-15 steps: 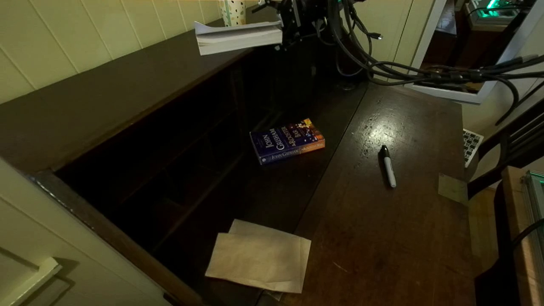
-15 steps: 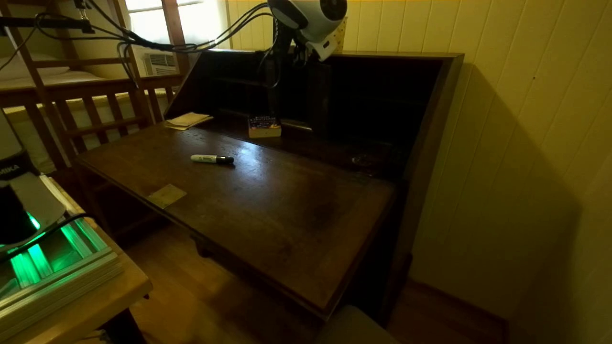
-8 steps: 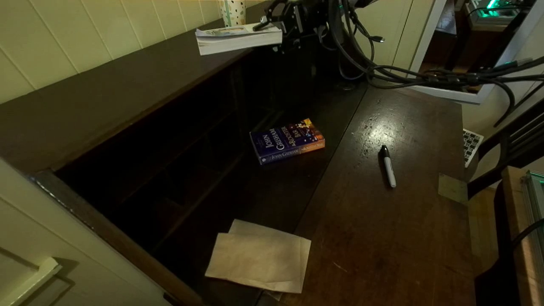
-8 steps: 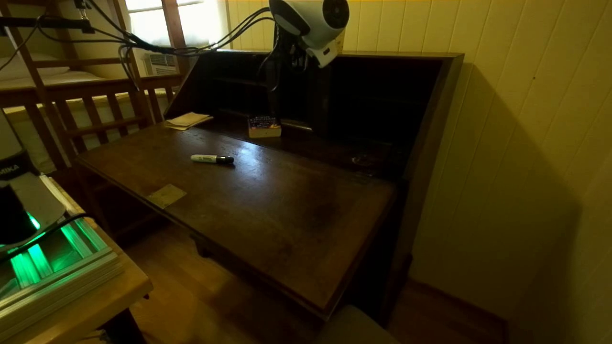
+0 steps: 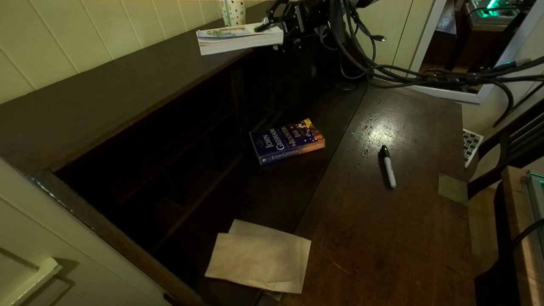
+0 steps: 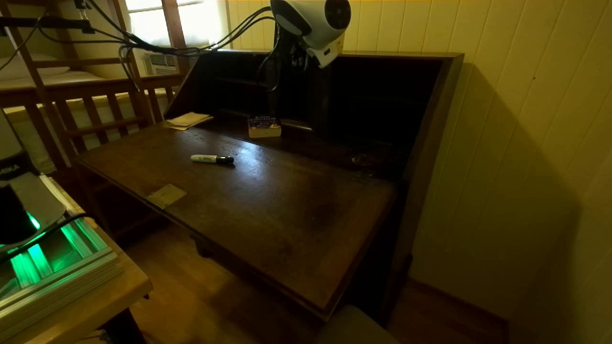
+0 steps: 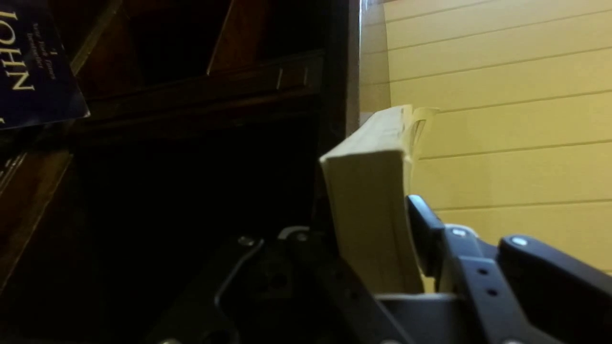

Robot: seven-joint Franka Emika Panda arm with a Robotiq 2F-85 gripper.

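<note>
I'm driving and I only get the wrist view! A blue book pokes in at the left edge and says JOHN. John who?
Observer: John Grisham; an exterior view shows the full name on the blue book.
Child: Does the fat book in the hand have a picture?
Observer: Yes, a colourful one shows on its upper face in an exterior view.
Child: Ooh, anything to draw with?
Observer: A marker lies on the desk, in both exterior views.

In an exterior view the camera looks steeply down the slant-front desk from its 8 o'clock end; in an exterior view, across its drop leaf from farther back. Both share the permanent marker. The wrist view, rolled sideways, looks past a near paperback to panelling at 2 o'clock.
</note>
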